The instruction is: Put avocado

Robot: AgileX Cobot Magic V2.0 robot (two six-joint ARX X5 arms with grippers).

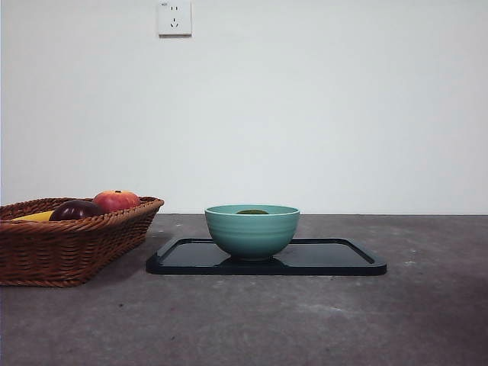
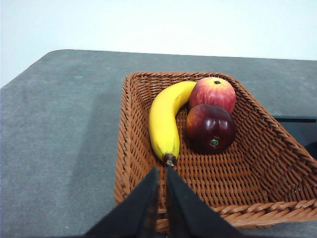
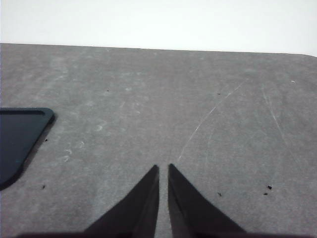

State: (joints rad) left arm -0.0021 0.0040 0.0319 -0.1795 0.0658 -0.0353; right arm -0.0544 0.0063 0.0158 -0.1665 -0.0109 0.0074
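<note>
The avocado (image 1: 252,212) lies inside a teal bowl (image 1: 252,232); only its dark green top shows above the rim. The bowl stands on a black tray (image 1: 335,258) in the middle of the table. My left gripper (image 2: 162,171) is shut and empty, above the near edge of a wicker basket (image 2: 133,148). My right gripper (image 3: 163,167) is shut and empty over bare table, to the side of the tray's corner (image 3: 20,134). Neither gripper shows in the front view.
The wicker basket (image 1: 69,244) stands at the left of the front view. It holds a banana (image 2: 166,119), a red-orange apple (image 2: 213,92) and a dark purple fruit (image 2: 210,128). A wall socket (image 1: 174,17) is on the back wall.
</note>
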